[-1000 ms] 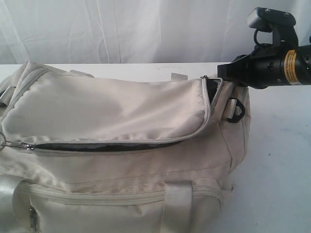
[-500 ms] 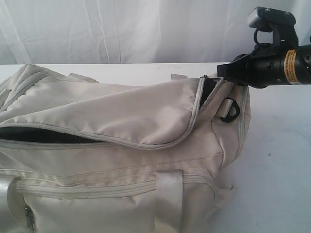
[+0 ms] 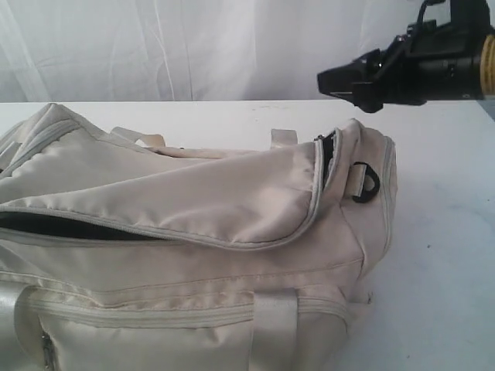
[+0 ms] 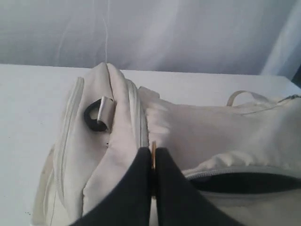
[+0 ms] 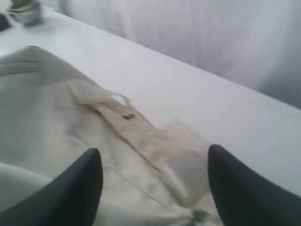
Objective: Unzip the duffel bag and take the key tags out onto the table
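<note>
Right gripper (image 5: 154,153) is hovering spread wide above the partly unzipped duffel bag (image 3: 193,193) on the tabletop (image 3: 448,232); left gripper (image 4: 151,153) is pinching a thin brass-coloured tab (image 4: 153,162). Yellow arm label (image 3: 487,68) unreadable.

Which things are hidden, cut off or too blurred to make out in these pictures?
- Key tags: seen in no view; the duffel bag shows only shadow in its dark opening.
- Left pincer: outside the exterior view; in the left wrist view it pinches a thin brassy piece, too small to identify.
- Dark speck on the strap: right wrist view, blurred.
- Bag's near side: cut off by the exterior view's lower edge.
</note>
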### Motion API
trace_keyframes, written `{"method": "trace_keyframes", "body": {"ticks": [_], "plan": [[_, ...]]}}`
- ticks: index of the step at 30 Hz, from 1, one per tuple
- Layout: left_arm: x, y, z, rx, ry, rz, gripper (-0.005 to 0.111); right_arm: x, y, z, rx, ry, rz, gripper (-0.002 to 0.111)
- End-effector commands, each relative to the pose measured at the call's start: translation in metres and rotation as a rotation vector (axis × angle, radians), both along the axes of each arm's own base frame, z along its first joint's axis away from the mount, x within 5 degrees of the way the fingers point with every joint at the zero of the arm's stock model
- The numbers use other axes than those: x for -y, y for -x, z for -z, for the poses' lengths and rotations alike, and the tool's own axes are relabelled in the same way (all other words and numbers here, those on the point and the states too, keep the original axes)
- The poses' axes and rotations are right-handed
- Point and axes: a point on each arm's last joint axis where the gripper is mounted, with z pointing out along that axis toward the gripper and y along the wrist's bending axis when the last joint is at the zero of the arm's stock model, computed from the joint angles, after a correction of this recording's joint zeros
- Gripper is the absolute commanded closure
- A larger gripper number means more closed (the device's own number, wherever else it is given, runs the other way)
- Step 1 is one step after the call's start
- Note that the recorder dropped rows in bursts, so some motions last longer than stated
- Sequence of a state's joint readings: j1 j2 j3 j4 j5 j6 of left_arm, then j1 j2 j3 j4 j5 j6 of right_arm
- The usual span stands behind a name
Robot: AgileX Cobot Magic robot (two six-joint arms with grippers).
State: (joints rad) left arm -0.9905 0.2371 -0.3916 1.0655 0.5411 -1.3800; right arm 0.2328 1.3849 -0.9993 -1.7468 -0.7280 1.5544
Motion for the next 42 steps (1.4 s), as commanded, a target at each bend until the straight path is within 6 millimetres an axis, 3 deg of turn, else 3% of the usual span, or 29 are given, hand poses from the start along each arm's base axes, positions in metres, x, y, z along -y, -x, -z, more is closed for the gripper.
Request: {"method": "trace_keyframes", "body": {"ticks": [1,5,9,18,24,35,42], "plan": [[0.002,0.004,0.002,-0.005,-0.124,0.076,0.107,-0.03,0.043,-0.029,0.154,-0.015,-0.31,0.047],[0.009,0.012,0.012,-0.068,-0.228,0.218,0.107,-0.07,0.08,-0.032,0.213,-0.015,-0.522,0.04],[0.016,0.019,0.017,-0.085,-0.311,0.352,0.107,-0.109,0.103,-0.025,0.276,0.027,-0.566,0.04],[0.013,0.018,0.011,-0.023,-0.393,0.361,0.107,-0.179,0.137,0.026,0.226,0.154,-0.621,0.046],[0.01,0.017,0.005,0.003,-0.411,0.339,0.107,-0.204,0.147,0.049,0.256,0.236,-0.589,0.053],[0.01,0.017,0.005,0.0,-0.416,0.336,0.107,-0.245,0.143,0.053,0.344,0.276,-0.486,0.066],[0.003,0.013,0.006,-0.023,-0.44,0.25,0.107,-0.25,0.144,0.058,0.336,0.28,-0.501,0.105]]}}
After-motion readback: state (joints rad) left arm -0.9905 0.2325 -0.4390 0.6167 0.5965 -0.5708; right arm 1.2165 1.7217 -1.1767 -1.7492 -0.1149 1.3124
